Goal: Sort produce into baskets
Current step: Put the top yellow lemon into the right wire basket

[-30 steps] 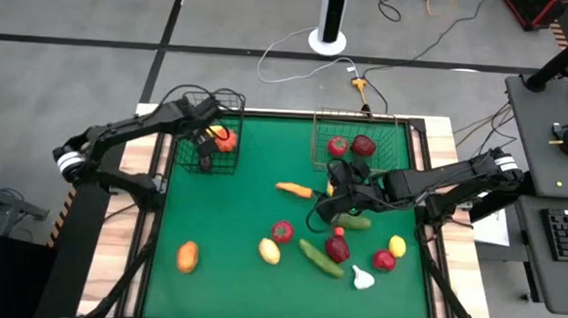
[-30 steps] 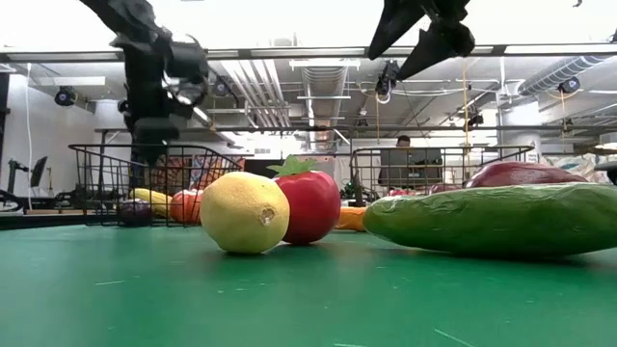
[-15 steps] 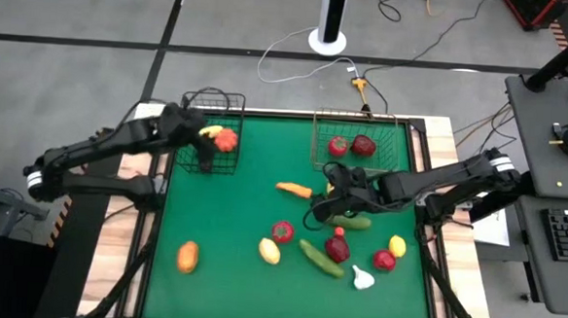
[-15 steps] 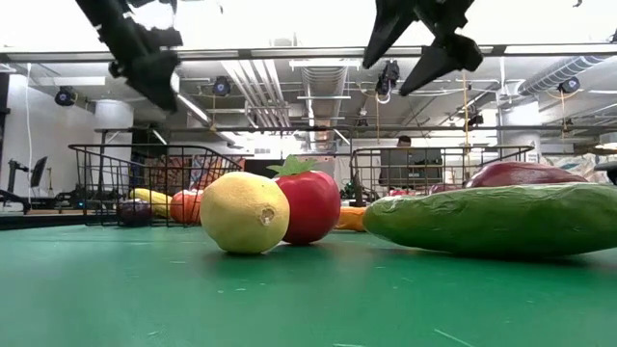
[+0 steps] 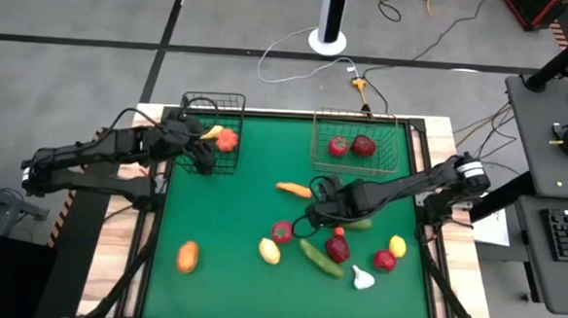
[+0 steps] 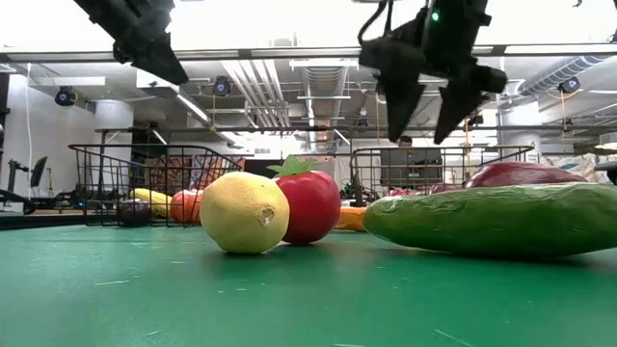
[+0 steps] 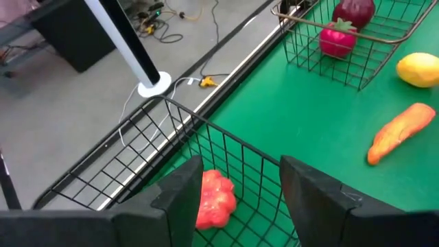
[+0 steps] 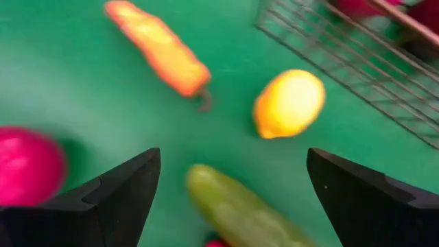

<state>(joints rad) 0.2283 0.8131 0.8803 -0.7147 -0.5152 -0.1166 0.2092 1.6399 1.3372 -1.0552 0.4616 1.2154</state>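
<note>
With our right gripper (image 5: 312,216) spread wide and empty over the small cucumber (image 5: 355,222) beside the lemon (image 8: 288,103), we judge it light, hard and slick, best pinched across its middle, while our left gripper (image 7: 236,192) hangs half-open, empty, at the black basket (image 5: 213,105).

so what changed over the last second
The left gripper drew back from inside the black basket to its near-left edge, holding nothing. The right gripper, open wide, slid left and lower over the mat, now above a green cucumber near the lemon. Produce and both baskets stayed put.
</note>
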